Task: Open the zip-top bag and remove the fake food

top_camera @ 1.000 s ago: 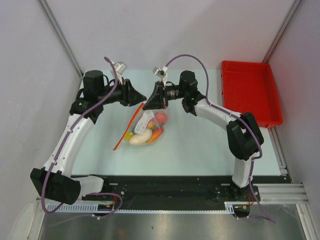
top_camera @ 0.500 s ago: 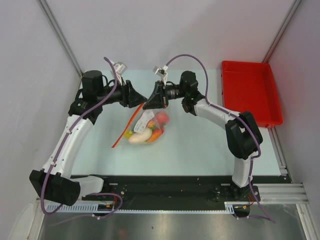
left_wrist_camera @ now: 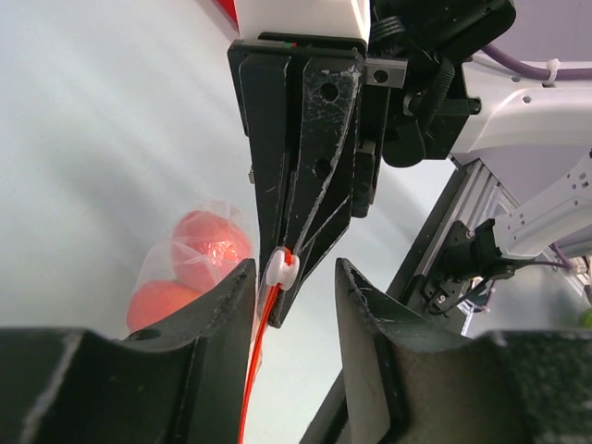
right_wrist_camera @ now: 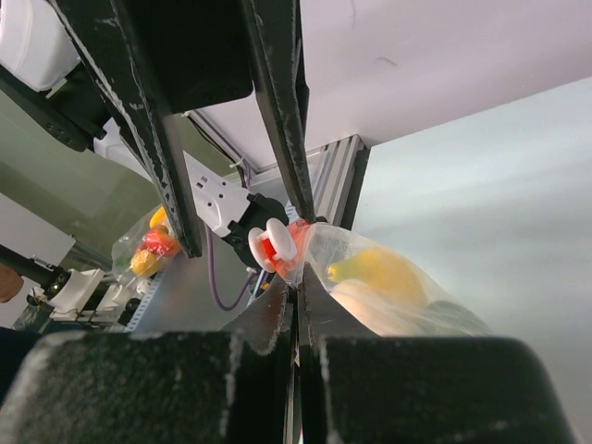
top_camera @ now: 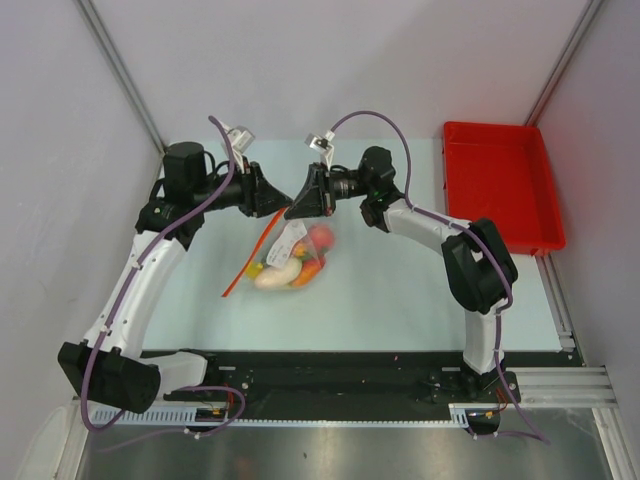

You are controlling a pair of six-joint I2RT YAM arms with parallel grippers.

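You're working in a robotics lab cell, not a home or kitchen. A pale table (top_camera: 400, 290) is boxed in by plain white walls (top_camera: 330, 60) on aluminium posts (top_camera: 118, 70). Two arms (top_camera: 150, 270) are bolted to a black rail (top_camera: 330, 370) at its near edge, with purple cables (top_camera: 372, 113) looping over them. A red tray (top_camera: 500, 185) sits at its far right corner. A bag (top_camera: 295, 250) of fake food (top_camera: 280, 275) hangs above its middle.

I see the bag (top_camera: 296, 250), clear and crinkled, hanging slanted with its top corner up, its white slider (left_wrist_camera: 280, 270) there and the red-orange strip (top_camera: 243, 272) trailing down-left. The food (top_camera: 278, 277) sags inside: white radish, yellow, orange and red pieces.
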